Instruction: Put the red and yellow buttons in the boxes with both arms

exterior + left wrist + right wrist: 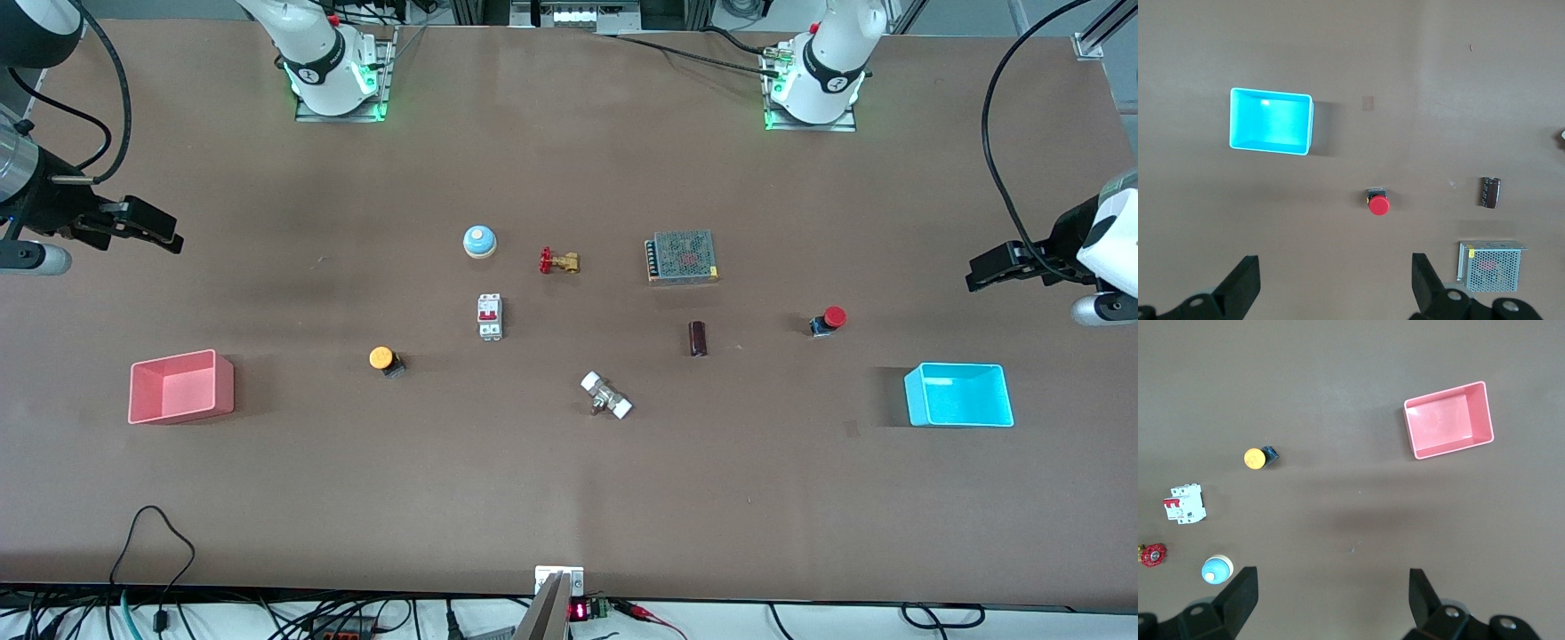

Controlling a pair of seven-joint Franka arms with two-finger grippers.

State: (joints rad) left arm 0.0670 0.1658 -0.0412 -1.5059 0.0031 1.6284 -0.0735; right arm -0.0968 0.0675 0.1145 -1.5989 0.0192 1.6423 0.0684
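Observation:
The red button [831, 319] lies on the brown table toward the left arm's end, farther from the front camera than the empty cyan box [960, 396]. The yellow button [383, 359] lies beside the empty pink box [178, 389], toward the table's middle. My left gripper [973, 271] hangs open and empty, high over the left arm's end. Its wrist view shows its open gripper [1335, 273], the red button [1378, 203] and the cyan box [1270, 122]. My right gripper [173, 237] hangs open and empty over the right arm's end. Its wrist view shows its open gripper [1331, 587], the yellow button [1257, 458] and the pink box [1448, 420].
In the middle of the table lie a pale blue dome [479, 241], a brass valve with a red handle [559, 261], a white circuit breaker [490, 316], a mesh-covered power supply [682, 257], a dark cylinder [698, 339] and a white-capped fitting [606, 396].

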